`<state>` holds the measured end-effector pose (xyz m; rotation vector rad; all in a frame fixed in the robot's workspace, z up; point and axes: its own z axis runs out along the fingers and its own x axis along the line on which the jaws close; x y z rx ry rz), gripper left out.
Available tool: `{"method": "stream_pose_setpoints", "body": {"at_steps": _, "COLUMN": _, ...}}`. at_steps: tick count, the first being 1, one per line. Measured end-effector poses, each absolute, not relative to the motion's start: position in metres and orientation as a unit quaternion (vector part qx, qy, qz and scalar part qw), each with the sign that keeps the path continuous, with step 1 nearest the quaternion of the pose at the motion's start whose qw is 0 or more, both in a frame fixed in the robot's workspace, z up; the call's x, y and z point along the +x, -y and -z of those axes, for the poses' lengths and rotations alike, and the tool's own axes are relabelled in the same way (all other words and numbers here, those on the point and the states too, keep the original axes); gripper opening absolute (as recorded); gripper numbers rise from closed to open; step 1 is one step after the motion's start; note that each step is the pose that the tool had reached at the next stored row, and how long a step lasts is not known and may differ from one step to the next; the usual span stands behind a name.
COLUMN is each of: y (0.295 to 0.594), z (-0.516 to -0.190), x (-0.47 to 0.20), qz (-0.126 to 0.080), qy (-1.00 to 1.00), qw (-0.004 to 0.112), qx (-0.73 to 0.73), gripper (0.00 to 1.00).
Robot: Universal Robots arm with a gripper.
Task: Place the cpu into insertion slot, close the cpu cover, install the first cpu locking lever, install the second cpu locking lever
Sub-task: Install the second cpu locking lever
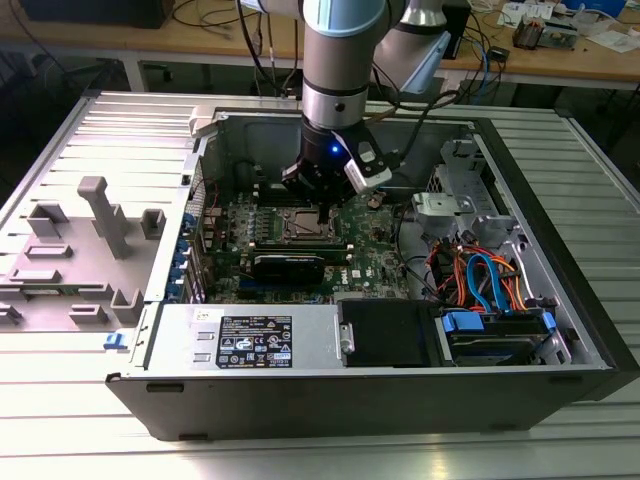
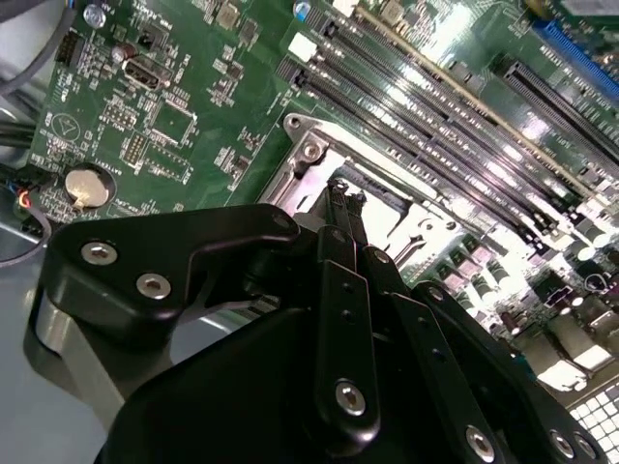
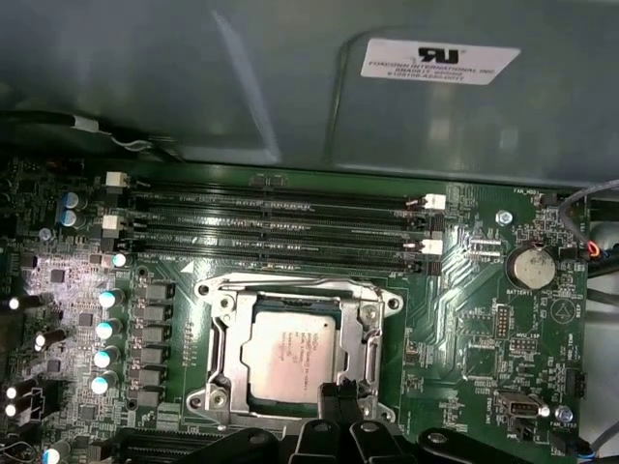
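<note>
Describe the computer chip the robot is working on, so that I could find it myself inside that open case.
Look in the open computer case, at the green motherboard beneath the gripper. Beside the long black memory slots lies a silvery cover frame, and the cpu sits within its opening. It is the one flat, pale metal square among dark parts.

We see a matt silver-grey square metal cpu (image 3: 282,356) ringed by a brushed silvery metal cpu cover (image 3: 296,290). Glossy green circuit board (image 3: 464,319), glossy black plastic memory slots (image 3: 280,227), smooth semi-gloss black gripper (image 2: 340,208), ribbed bare-metal table (image 1: 70,380).
</note>
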<state>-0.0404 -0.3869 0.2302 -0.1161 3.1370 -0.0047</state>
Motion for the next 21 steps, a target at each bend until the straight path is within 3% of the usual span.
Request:
{"method": "stream_pose_setpoints", "body": {"at_steps": 17, "y": 0.3886, "z": -0.2334, "x": -0.0404, "qz": 0.002, "qy": -0.999, "qw": 0.001, "qx": -0.037, "gripper": 0.11}}
{"method": "stream_pose_setpoints", "body": {"at_steps": 21, "y": 0.3915, "z": -0.2388, "x": -0.0405, "qz": 0.001, "qy": -0.999, "qw": -0.006, "qx": -0.037, "gripper": 0.11}}
